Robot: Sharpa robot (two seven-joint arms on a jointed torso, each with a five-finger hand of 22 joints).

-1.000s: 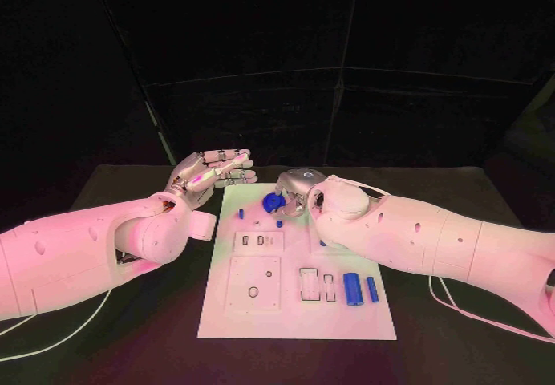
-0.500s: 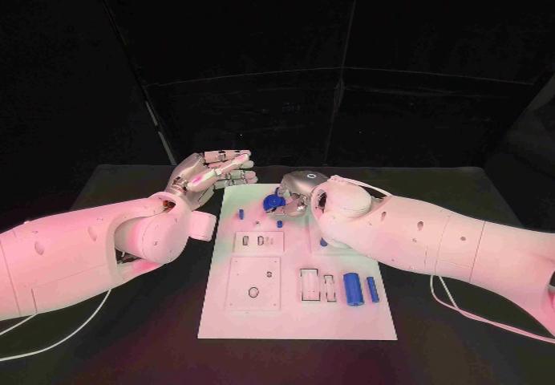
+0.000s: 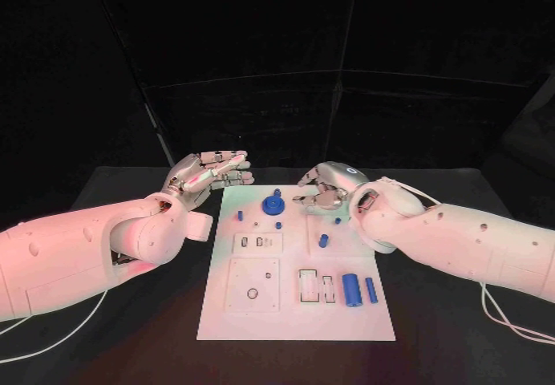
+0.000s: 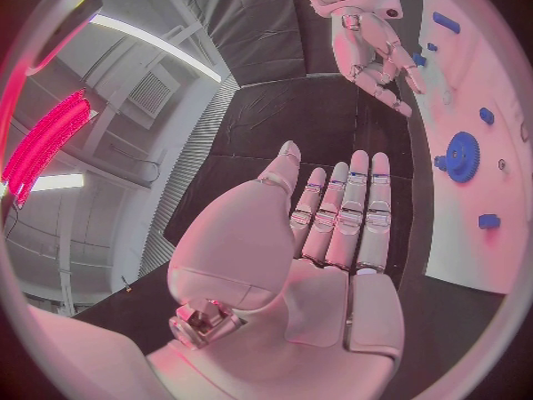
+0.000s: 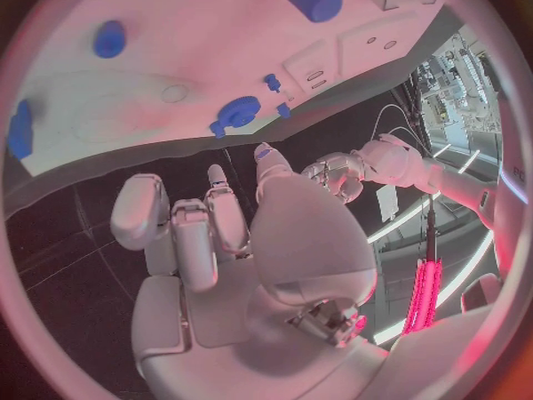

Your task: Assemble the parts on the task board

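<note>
With the blue toothed gear [image 3: 274, 205] standing on the white rectangular task board [image 3: 289, 317] and both the right hand [image 3: 327, 190] and left hand [image 3: 209, 172] empty, fingers apart, a careless reach risked knocking the loose blue cylinders [image 3: 353, 289] out of place.

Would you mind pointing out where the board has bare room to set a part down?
The near strip of the task board, below the square plate and the large blue cylinder, is bare. The far end is crowded: the blue gear, small blue pegs, and the right hand above the far right corner.
</note>
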